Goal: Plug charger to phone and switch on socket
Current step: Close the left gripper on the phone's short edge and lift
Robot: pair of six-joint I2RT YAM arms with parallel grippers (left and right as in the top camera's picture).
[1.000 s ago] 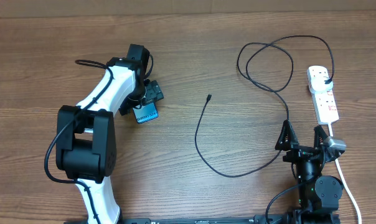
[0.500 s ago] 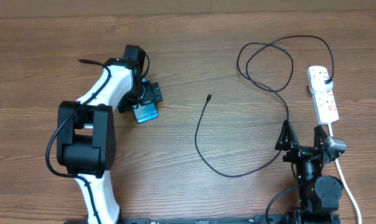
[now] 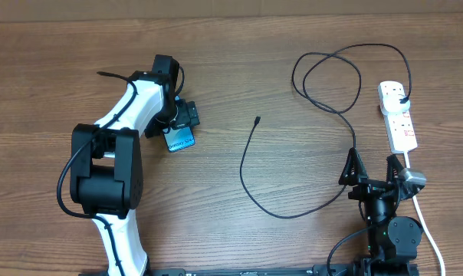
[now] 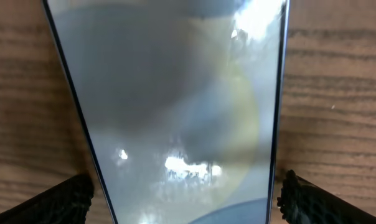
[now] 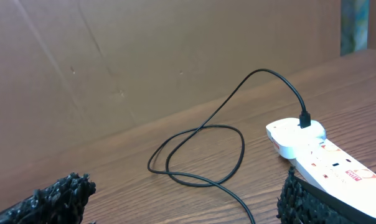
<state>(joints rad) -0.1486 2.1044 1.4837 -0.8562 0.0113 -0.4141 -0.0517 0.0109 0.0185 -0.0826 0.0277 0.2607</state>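
The phone (image 3: 180, 140) lies on the table with its blue screen up, and it fills the left wrist view (image 4: 175, 112). My left gripper (image 3: 185, 119) is open and straddles the phone's far end, one finger on each side (image 4: 183, 202). The charger's black cable (image 3: 251, 184) runs from its free plug tip (image 3: 257, 119) through loops to the black plug in the socket (image 3: 398, 115). The cable also shows in the right wrist view (image 5: 200, 149). My right gripper (image 3: 373, 170) is open and empty at the front right (image 5: 182, 205), beside the white socket (image 5: 325, 158).
The socket's white cord (image 3: 425, 222) runs toward the front edge, right of my right arm. A brown cardboard wall (image 5: 144, 56) stands behind the table. The wooden tabletop (image 3: 308, 161) lies between the phone and the plug tip.
My left arm and gripper have moved slightly lower over the phone and are still moving. The right arm, the cable and the socket have not moved.
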